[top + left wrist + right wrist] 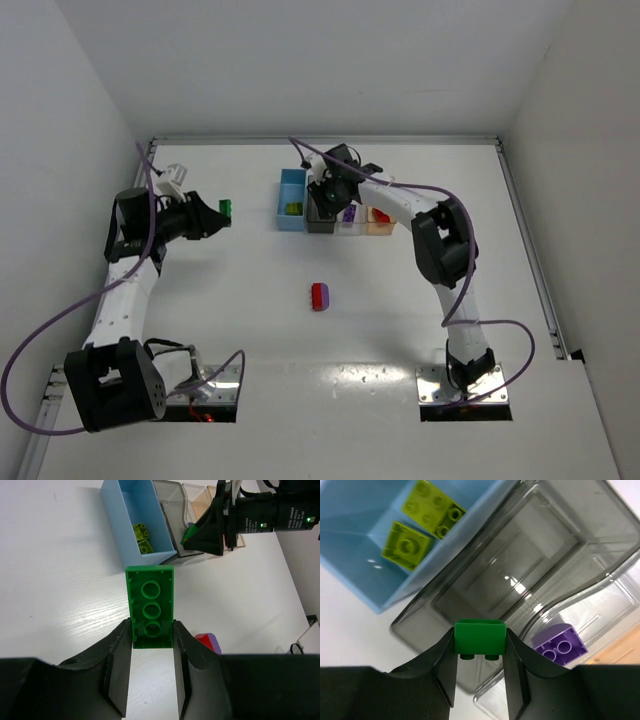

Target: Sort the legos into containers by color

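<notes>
My left gripper (pixel 218 212) is shut on a dark green brick (pixel 226 208), held above the table left of the bins; the left wrist view shows the brick (pixel 150 600) gripped at its near end between the fingers (pixel 120 655). My right gripper (pixel 322 196) is shut on a smaller dark green brick (pixel 480 637) above the near end of the smoky grey bin (pixel 510 575). The blue bin (pixel 350 535) holds two yellow-green bricks (pixel 422 522). The clear bin (pixel 605 600) holds a purple brick (pixel 559 642). The pale orange bin (pixel 379 226) holds a red brick (pixel 381 214).
A red and purple brick pair (pixel 319 296) lies on the table in the middle, nearer than the bins; it also shows in the left wrist view (pixel 207 641). The four bins stand side by side at the back, with the blue bin (pixel 291 185) leftmost. White walls enclose the table.
</notes>
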`<state>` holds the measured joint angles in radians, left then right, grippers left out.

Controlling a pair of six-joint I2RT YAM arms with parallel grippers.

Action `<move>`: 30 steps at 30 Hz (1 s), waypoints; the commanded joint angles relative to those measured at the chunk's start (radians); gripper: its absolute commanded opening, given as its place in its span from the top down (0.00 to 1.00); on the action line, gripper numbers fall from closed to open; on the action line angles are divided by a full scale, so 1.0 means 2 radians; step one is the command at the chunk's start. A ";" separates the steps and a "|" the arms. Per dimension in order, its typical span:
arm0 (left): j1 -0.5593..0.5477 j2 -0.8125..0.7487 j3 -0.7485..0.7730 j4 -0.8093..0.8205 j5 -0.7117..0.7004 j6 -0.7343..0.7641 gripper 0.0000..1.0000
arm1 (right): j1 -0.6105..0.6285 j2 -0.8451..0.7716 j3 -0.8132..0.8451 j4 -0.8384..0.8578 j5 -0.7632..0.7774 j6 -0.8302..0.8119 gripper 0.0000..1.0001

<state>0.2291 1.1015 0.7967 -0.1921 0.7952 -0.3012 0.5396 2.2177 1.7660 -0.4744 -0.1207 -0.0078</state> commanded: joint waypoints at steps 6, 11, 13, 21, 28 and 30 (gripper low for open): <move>-0.019 0.009 0.028 -0.001 0.000 0.016 1.00 | 0.003 -0.008 0.011 0.008 0.027 -0.012 0.50; -0.035 0.014 0.033 -0.001 0.005 0.020 1.00 | 0.003 -0.056 -0.019 0.038 -0.029 0.002 0.42; -0.042 0.018 0.033 -0.001 0.005 0.020 1.00 | 0.003 -0.078 -0.026 0.047 -0.055 0.015 0.39; -0.150 0.107 0.090 -0.001 -0.007 0.051 1.00 | -0.041 -0.223 -0.104 0.080 0.015 0.061 0.39; -0.236 0.218 0.185 -0.011 -0.071 0.065 0.99 | -0.085 -0.317 -0.198 0.044 0.021 0.017 0.38; -0.249 0.260 0.207 -0.011 -0.085 0.065 0.98 | -0.093 -0.339 -0.229 0.038 0.021 0.012 0.38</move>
<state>-0.2310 1.5600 1.1389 -0.2310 0.6849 -0.1917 0.3607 1.5661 1.3811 -0.3634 -0.0891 0.0490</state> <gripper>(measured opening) 0.382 0.615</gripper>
